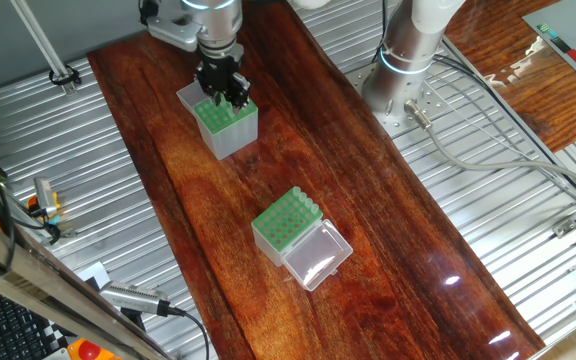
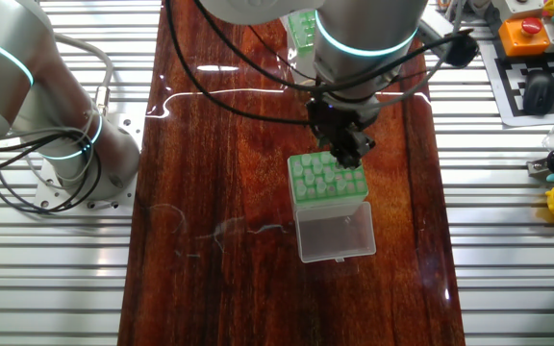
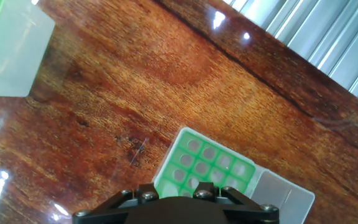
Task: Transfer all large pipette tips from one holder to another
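I see the gripper (image 1: 230,97) above the taller grey-sided holder (image 1: 226,124), its green plate dotted with round holes; I cannot tell how far its fingers are spread. The shorter green-topped box (image 1: 286,226) with its clear hinged lid (image 1: 317,253) sits apart on the glossy wooden worktop (image 1: 388,220). A row of pale tips (image 1: 305,203) lines one edge. No lettering is legible.

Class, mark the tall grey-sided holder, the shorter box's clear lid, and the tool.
tall grey-sided holder (image 1: 236,138): one fixed view, on its grey side wall.
clear lid (image 1: 318,256): one fixed view, middle of the lid panel.
tool (image 1: 225,98): one fixed view, between its fingertips.
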`<state>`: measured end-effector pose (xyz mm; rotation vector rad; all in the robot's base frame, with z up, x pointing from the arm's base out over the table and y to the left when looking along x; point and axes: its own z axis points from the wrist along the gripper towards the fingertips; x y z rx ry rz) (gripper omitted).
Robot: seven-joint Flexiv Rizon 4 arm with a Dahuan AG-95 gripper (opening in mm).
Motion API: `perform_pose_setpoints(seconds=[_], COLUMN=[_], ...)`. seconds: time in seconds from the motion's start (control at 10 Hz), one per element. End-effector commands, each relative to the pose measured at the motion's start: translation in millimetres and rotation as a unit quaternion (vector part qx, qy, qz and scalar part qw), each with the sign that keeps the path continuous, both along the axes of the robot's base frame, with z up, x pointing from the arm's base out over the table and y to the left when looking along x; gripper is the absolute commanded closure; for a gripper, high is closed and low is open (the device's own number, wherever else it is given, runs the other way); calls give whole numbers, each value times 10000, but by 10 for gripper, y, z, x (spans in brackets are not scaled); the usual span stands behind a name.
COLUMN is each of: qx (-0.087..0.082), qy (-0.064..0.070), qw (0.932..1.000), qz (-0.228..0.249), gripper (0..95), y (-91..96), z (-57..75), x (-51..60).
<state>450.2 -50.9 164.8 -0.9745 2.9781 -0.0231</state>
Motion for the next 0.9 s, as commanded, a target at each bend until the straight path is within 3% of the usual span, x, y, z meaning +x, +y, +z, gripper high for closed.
perform_pose_setpoints(seconds=[0.1,0.3,0.9], qx=[23,-7,-10], qy=[1,-53,95], qw=[9999,9997,9999], qz=[-135,-246,-111], gripper=[570,570,570], y=[-1,-1,102], z=[14,14,-88], x=[-12,-12,-33])
